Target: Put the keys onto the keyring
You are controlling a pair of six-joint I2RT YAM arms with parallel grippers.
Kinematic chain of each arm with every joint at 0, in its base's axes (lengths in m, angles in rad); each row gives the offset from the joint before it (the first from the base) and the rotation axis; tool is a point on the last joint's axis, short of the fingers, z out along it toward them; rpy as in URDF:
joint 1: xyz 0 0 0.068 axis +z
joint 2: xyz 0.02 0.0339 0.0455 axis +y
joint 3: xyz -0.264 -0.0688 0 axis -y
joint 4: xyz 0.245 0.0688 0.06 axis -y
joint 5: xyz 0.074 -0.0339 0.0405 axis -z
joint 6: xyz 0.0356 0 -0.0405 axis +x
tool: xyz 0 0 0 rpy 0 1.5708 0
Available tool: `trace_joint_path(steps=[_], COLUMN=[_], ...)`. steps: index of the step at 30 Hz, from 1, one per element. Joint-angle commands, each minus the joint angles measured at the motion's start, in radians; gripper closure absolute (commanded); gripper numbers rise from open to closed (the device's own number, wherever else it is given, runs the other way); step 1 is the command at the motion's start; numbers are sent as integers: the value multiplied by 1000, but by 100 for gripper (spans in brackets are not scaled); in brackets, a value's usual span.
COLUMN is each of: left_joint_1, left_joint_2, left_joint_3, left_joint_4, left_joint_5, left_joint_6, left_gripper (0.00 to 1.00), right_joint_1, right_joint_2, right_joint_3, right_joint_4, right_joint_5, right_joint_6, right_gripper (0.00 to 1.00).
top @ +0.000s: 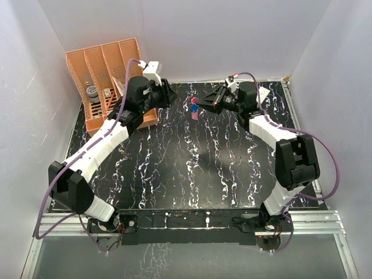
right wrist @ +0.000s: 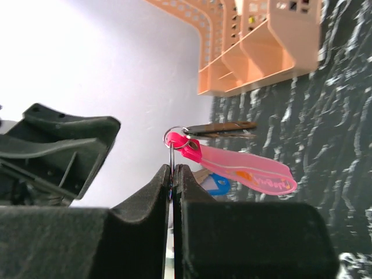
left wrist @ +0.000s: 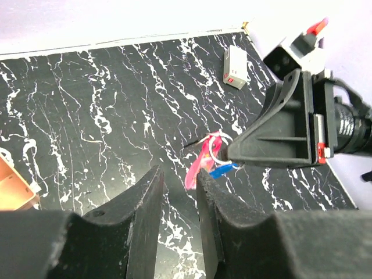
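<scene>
Threading looks under way. The right jaws are pinched together on the thin metal ring of the keyring (right wrist: 244,168), whose pink strap hangs just past them, above the surface (top: 192,174). The blue key (right wrist: 216,185) dangles beneath and the dark key (right wrist: 224,128) juts from the ring (whether either is fully on, I cannot tell). Beyond, the left jaws stand slightly apart and empty; next they must nip a key and work it round the coil.

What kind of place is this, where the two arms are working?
Probably a robotics lab test cell: plain white walls enclose a black, white-veined table, and two white-and-black robot arms are mounted by a silver aluminium rail at its near edge.
</scene>
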Motion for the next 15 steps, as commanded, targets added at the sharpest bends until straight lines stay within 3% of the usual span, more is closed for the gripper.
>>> trace_joint_path(steps=[1, 4, 9, 15], left_joint_1=[18, 20, 20, 21], left_joint_2=[48, 60, 77, 94], left_joint_3=[90, 90, 84, 85], left_joint_4=[-90, -65, -4, 40], left_joint_5=[103, 156, 260, 316], left_joint_6=[-58, -79, -111, -154], left_gripper=[73, 73, 75, 75], right_joint_1=[-13, -13, -14, -13], right_joint_2=[36, 85, 79, 122], right_joint_3=[-78, -114, -86, -112], right_joint_4=[507, 709, 684, 875], right_joint_5=[-88, -103, -102, -84], right_joint_6=[454, 609, 556, 651], right_gripper=[100, 100, 100, 100])
